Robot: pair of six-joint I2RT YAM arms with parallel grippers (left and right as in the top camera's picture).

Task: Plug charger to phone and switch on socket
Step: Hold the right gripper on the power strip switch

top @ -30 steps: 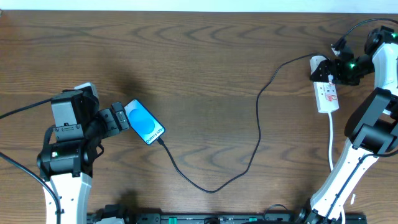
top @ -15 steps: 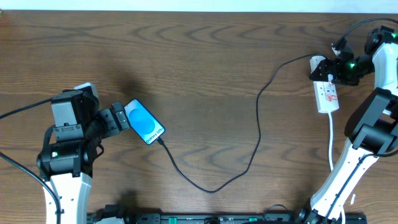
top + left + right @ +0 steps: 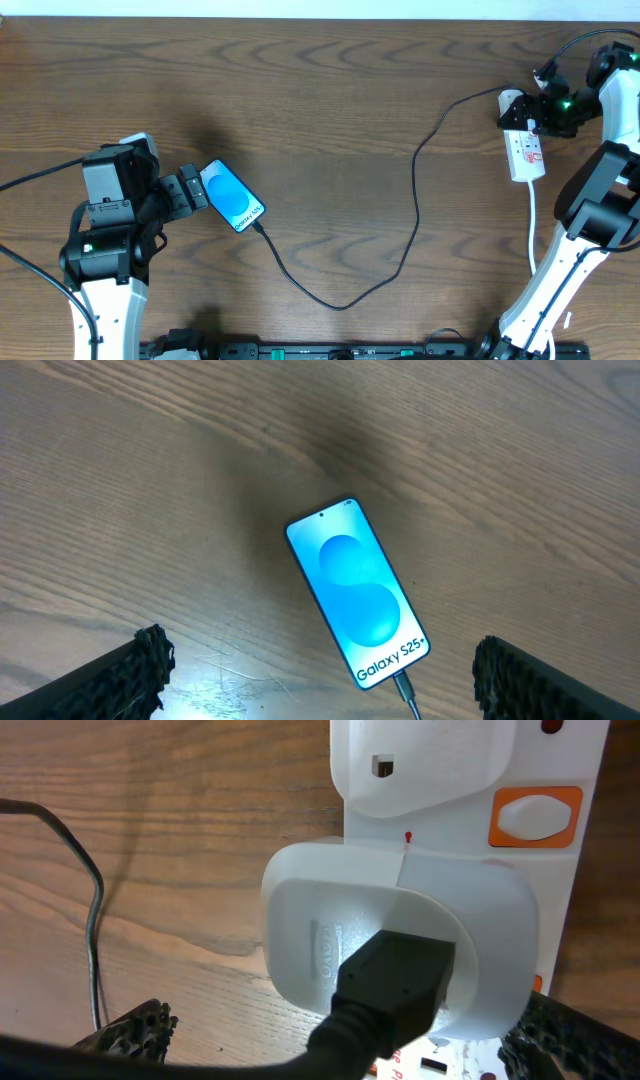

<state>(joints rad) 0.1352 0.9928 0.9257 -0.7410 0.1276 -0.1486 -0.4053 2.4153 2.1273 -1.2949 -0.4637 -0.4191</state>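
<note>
Where the dark wood-grain table (image 3: 320,90) spreads, the phone (image 3: 232,197) lies flat.

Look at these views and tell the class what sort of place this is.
Likely a robotics lab workbench: a bare wooden table, a left arm and right arm mounted at its edge, and a phone with a charger running to a socket.

Open worktop (image 3: 320,90) spreads wide across the middle. The thin charger (image 3: 417,200) cable loops across it, from the phone (image 3: 232,197) to the socket (image 3: 527,152).
</note>
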